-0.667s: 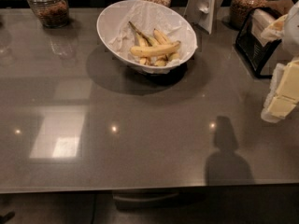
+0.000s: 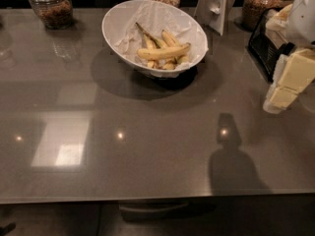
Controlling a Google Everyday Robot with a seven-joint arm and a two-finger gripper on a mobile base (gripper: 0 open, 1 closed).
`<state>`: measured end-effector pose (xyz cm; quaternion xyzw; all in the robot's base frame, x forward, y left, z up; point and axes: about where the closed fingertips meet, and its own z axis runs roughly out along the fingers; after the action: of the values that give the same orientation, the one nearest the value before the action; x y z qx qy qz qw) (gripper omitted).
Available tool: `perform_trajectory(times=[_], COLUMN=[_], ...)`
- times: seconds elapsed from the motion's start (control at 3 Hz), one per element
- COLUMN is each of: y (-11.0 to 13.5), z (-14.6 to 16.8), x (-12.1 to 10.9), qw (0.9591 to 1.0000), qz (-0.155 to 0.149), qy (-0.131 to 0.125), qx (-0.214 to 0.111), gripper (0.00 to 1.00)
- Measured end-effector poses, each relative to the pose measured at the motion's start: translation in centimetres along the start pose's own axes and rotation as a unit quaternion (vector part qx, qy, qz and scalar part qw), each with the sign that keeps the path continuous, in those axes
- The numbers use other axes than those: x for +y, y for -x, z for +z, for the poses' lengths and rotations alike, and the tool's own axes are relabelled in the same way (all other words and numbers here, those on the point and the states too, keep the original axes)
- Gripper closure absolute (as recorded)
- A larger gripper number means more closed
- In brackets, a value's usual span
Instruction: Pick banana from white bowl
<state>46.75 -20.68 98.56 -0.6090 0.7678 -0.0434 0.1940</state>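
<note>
While claw [image 2: 288, 85] hangs rightward, jars [image 2: 51, 6] flank white bowl [image 2: 123, 23]

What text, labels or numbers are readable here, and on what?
None readable.
The white card behind the white bowl shows only a small mark, too blurred to read.
The jars show no labels.
The tool, at the right edge above the table, shows no markings.

The one camera looked down from above the near edge of the grey countertop [image 2: 147, 151], facing across it — the white bowl [image 2: 110, 21] of bananas [image 2: 162, 52] and a glass jar [image 2: 49, 6] sat high in view at the far side. It stood at middling range; the gripper [image 2: 286, 85] hung at the right edge, over the countertop.
</note>
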Motion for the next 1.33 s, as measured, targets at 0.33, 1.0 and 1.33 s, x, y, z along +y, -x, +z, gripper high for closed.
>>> perform_trajectory(times=[0.33, 1.0, 1.33], y=[2.1, 8.4, 9.0], z=[1.0, 4.4, 4.8], x=[-3.9, -10.8, -11.4], qw=[0.9992, 0.9845, 0.9805], qz=[-0.008, 0.017, 0.022], qy=[-0.018, 0.0, 0.008], qx=[-0.035, -0.174, -0.195], gripper=[0.0, 0.0, 0.0])
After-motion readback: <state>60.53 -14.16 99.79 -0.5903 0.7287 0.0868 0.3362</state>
